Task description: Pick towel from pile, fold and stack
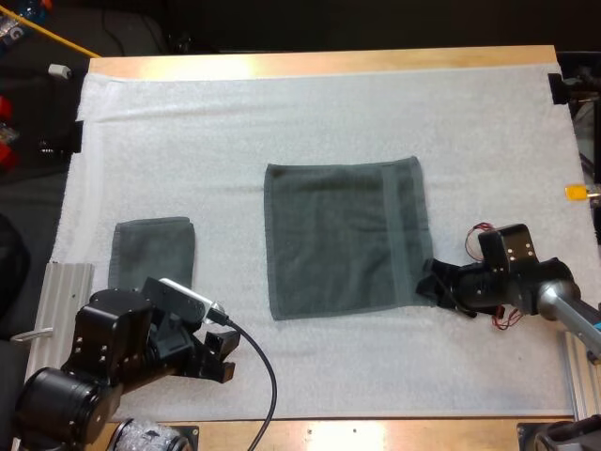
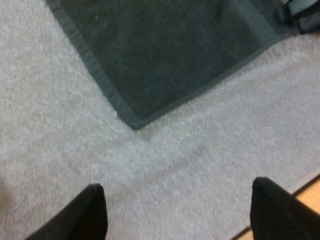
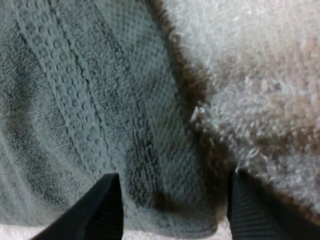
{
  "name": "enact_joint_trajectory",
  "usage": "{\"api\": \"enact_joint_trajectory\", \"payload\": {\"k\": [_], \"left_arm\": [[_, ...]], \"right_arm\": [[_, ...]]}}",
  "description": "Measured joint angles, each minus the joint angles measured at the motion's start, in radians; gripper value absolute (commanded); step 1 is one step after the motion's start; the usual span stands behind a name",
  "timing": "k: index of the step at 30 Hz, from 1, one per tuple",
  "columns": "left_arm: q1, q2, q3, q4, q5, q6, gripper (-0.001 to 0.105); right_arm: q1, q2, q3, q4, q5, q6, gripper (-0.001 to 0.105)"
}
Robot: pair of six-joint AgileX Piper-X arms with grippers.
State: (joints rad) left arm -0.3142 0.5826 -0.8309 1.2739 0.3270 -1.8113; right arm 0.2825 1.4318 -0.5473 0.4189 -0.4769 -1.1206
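High view: spread towel [image 1: 343, 235] flat at the middle of the white mat [image 1: 282, 113], folded towel [image 1: 152, 249] well to its left. I see my right gripper [image 1: 434, 282] at the spread towel's near right corner, fingers parted, nothing clamped. My left gripper [image 1: 221, 352] hangs over bare mat off the near left corner, fingers likewise apart.

your left arm [image 1: 103, 352] in from lower-left corner, folded compact, pointing right | left gripper [image 1: 219, 355] fingers [image 2: 92, 212] wide apart | your right arm [image 1: 563, 305] in from right edge, stretched low, pointing left | right gripper [image 1: 430, 282] fingers [image 3: 107, 202] also apart
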Motion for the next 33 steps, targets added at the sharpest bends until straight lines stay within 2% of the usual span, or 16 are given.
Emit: {"api": "enact_joint_trajectory", "payload": {"k": [5,12,16,22,24,28,33], "left_arm": [[0.0,0.0,0.024,-0.05,0.0,-0.014,0.059],[0.0,0.009,0.039,-0.073,0.0,-0.014,0.059],[0.0,0.026,0.039,-0.088,0.0,-0.014,0.059],[0.0,0.078,0.061,-0.223,0.003,-0.035,0.059],[0.0,0.116,0.082,-0.271,0.039,-0.06,0.059],[0.0,0.224,0.136,-0.355,0.162,-0.118,0.059],[0.0,0.374,0.166,-0.408,0.197,-0.134,0.059]], "right_arm": [[0.0,0.012,0.0,-0.001,0.0,0.0,0.022],[0.0,0.015,0.0,0.002,0.005,0.0,0.015],[0.0,0.005,0.001,0.019,0.03,-0.01,0.0],[0.0,-0.052,0.01,0.076,0.091,-0.055,0.0],[0.0,-0.07,0.01,0.082,0.099,-0.058,0.0],[0.0,-0.082,0.01,0.088,0.101,-0.061,0.0],[0.0,-0.082,0.01,0.098,0.102,-0.061,0.0]]}}
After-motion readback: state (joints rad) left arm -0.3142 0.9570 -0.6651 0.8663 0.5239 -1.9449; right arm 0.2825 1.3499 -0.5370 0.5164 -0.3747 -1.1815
